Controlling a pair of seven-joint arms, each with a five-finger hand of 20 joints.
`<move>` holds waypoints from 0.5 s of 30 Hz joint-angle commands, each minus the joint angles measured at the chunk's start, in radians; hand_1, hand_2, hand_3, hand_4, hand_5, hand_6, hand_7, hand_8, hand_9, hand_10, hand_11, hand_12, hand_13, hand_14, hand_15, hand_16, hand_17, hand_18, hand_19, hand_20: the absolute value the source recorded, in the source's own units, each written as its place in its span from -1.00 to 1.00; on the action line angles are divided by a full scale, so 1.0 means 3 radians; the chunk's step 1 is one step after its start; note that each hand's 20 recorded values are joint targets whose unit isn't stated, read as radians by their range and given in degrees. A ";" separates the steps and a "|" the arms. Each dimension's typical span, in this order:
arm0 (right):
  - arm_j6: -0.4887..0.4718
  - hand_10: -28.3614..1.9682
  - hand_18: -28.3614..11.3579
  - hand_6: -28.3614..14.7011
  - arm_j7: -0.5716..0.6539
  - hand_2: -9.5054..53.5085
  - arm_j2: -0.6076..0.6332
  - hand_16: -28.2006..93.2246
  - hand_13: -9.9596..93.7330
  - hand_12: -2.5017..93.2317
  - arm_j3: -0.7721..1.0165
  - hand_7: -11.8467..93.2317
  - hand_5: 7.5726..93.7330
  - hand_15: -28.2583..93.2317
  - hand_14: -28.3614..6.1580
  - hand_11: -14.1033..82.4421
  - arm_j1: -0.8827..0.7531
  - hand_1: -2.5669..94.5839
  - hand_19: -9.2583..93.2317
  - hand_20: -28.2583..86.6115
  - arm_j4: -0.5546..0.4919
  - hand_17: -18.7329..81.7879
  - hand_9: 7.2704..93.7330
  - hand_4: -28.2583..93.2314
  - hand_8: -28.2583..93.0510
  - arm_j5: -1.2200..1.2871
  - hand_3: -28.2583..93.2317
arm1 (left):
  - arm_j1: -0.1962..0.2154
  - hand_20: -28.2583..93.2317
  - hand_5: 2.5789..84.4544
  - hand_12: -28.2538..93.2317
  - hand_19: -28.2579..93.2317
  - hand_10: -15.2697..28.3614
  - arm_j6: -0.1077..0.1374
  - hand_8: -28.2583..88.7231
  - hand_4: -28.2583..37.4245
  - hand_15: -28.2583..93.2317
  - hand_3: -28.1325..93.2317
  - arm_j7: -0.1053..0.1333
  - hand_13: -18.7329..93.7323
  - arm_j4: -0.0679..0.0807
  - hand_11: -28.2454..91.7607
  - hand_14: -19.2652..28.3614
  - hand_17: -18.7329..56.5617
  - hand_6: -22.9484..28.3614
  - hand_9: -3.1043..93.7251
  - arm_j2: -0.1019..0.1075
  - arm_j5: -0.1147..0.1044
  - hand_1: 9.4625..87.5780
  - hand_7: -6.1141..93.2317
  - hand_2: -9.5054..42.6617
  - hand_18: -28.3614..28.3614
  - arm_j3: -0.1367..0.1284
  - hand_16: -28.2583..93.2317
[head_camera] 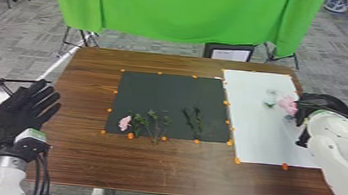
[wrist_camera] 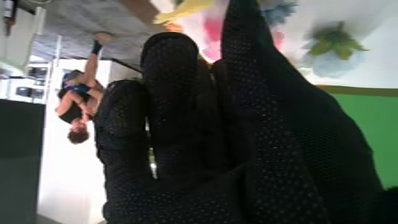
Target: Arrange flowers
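"The right hand [head_camera: 321,103]?"
"Right of the black mat [head_camera: 163,93], fingers straight, near a pink flower [head_camera: 287,105]; can't tell if touching."
"The left hand [head_camera: 19,114]?"
"Left of the mat, fingers spread. Green stems [head_camera: 197,119] lie on the mat."

A pink flower [head_camera: 124,123] lies toward the table's left edge, beside thin, leafy green stems [head_camera: 151,125]; darker stems [head_camera: 193,119] lie mid-table. Near the right edge are a pink bloom [head_camera: 287,105], a greyish-blue flower [wrist_camera: 278,12] and an upturned pale bloom [wrist_camera: 333,65], green sepals up.
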 commanded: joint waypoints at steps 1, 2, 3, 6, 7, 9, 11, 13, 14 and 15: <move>-0.0047 0.28 -0.64 0.28 -0.0055 -1.00 -0.0039 0.02 0.54 -0.72 -0.0040 -0.47 0.05 0.42 0.27 -0.49 0.0017 0.26 0.86 0.12 0.0000 0.13 0.11 -1.00 -0.76 0.0053 0.58 | 0.0049 -0.38 -0.06 -0.32 0.10 0.48 -0.0028 -0.66 -0.94 0.07 0.71 0.0004 -0.27 -0.0010 -0.18 0.51 -0.72 0.31 -0.23 -0.0025 -0.0013 -0.54 -0.60 -0.24 0.59 0.0006 -0.63; -0.0058 0.28 -0.64 0.29 -0.0065 -1.00 -0.0041 0.02 0.54 -0.72 -0.0036 -0.47 0.06 0.41 0.27 -0.50 0.0007 0.26 0.86 0.12 0.0016 0.13 0.12 -1.00 -0.76 0.0055 0.58 | 0.0039 -0.38 -0.06 -0.32 0.10 0.48 -0.0033 -0.66 -0.94 0.07 0.71 -0.0008 -0.27 -0.0005 -0.18 0.51 -0.72 0.30 -0.23 -0.0028 -0.0006 -0.55 -0.60 -0.24 0.59 0.0011 -0.63; -0.0079 0.28 -0.64 0.29 -0.0079 -1.00 -0.0048 0.02 0.55 -0.72 -0.0026 -0.47 0.07 0.41 0.27 -0.50 -0.0004 0.26 0.85 0.12 0.0026 0.13 0.14 -1.00 -0.76 0.0071 0.57 | 0.0037 -0.38 -0.06 -0.32 0.10 0.48 -0.0030 -0.66 -0.93 0.07 0.71 -0.0008 -0.27 -0.0007 -0.18 0.51 -0.72 0.31 -0.23 -0.0029 -0.0010 -0.55 -0.60 -0.24 0.59 0.0013 -0.63; -0.0176 0.32 -0.63 0.35 -0.0084 -1.00 -0.0075 0.02 0.56 -0.72 -0.0019 -0.45 0.10 0.39 0.29 -0.49 -0.0010 0.27 0.85 0.13 0.0057 0.14 0.16 -1.00 -0.76 0.0135 0.56 | 0.0041 -0.38 -0.06 -0.32 0.10 0.48 -0.0031 -0.66 -0.94 0.07 0.71 -0.0010 -0.27 -0.0007 -0.18 0.51 -0.72 0.31 -0.23 -0.0037 -0.0001 -0.55 -0.60 -0.24 0.59 0.0010 -0.63; -0.0187 0.33 -0.62 0.36 -0.0081 -1.00 -0.0079 0.02 0.57 -0.71 -0.0026 -0.45 0.11 0.38 0.30 -0.49 -0.0015 0.28 0.85 0.13 0.0071 0.14 0.18 -1.00 -0.77 0.0139 0.55 | 0.0042 -0.38 -0.06 -0.32 0.10 0.48 -0.0022 -0.66 -0.94 0.07 0.71 -0.0008 -0.27 -0.0008 -0.18 0.51 -0.72 0.31 -0.23 -0.0036 -0.0010 -0.54 -0.60 -0.24 0.59 0.0013 -0.63; -0.0229 0.34 -0.61 0.38 -0.0111 -1.00 -0.0089 0.02 0.58 -0.71 -0.0038 -0.44 0.12 0.35 0.33 -0.49 -0.0017 0.29 0.84 0.13 0.0112 0.14 0.19 -1.00 -0.77 0.0149 0.53 | 0.0052 -0.37 -0.06 -0.32 0.10 0.48 -0.0018 -0.66 -0.94 0.07 0.71 -0.0005 -0.27 -0.0013 -0.18 0.51 -0.72 0.31 -0.23 -0.0040 -0.0013 -0.54 -0.60 -0.24 0.59 0.0011 -0.63; -0.0189 0.35 -0.60 0.39 -0.0112 -1.00 -0.0100 0.03 0.59 -0.71 -0.0037 -0.44 0.13 0.30 0.35 -0.49 -0.0055 0.29 0.84 0.12 0.0125 0.14 0.20 -1.00 -0.77 0.0154 0.52 | 0.0049 -0.37 -0.06 -0.32 0.10 0.48 -0.0016 -0.66 -0.94 0.07 0.71 -0.0010 -0.27 -0.0019 -0.18 0.51 -0.72 0.31 -0.23 -0.0048 -0.0006 -0.54 -0.60 -0.23 0.59 0.0016 -0.63; -0.0157 0.33 -0.58 0.43 -0.0124 -1.00 -0.0111 0.01 0.61 -0.70 -0.0028 -0.42 0.21 0.25 0.31 -0.46 -0.0093 0.23 0.83 0.12 0.0106 0.14 0.31 -1.00 -0.77 0.0148 0.58 | 0.0060 -0.37 -0.06 -0.32 0.10 0.48 -0.0014 -0.66 -0.94 0.07 0.71 -0.0005 -0.27 -0.0021 -0.18 0.51 -0.72 0.31 -0.23 -0.0053 0.0001 -0.54 -0.60 -0.23 0.59 0.0016 -0.63; -0.0131 0.32 -0.59 0.42 -0.0147 -1.00 -0.0114 0.00 0.61 -0.69 -0.0036 -0.41 0.24 0.25 0.29 -0.45 -0.0102 0.21 0.83 0.13 0.0104 0.14 0.35 -1.00 -0.72 0.0114 0.59 | 0.0051 -0.37 -0.06 -0.32 0.10 0.48 -0.0018 -0.66 -0.94 0.07 0.71 -0.0012 -0.27 -0.0013 -0.18 0.51 -0.72 0.31 -0.23 -0.0056 0.0002 -0.54 -0.60 -0.23 0.59 0.0017 -0.63; -0.0098 0.33 -0.58 0.41 -0.0165 -0.99 -0.0116 0.00 0.61 -0.67 -0.0058 -0.39 0.29 0.25 0.28 -0.45 -0.0100 0.22 0.83 0.13 0.0109 0.14 0.39 -1.00 -0.67 0.0085 0.58 | 0.0073 -0.37 -0.06 -0.32 0.10 0.48 -0.0017 -0.66 -0.94 0.07 0.71 -0.0004 -0.27 -0.0022 -0.18 0.51 -0.72 0.31 -0.23 -0.0053 -0.0008 -0.54 -0.60 -0.23 0.59 0.0006 -0.63</move>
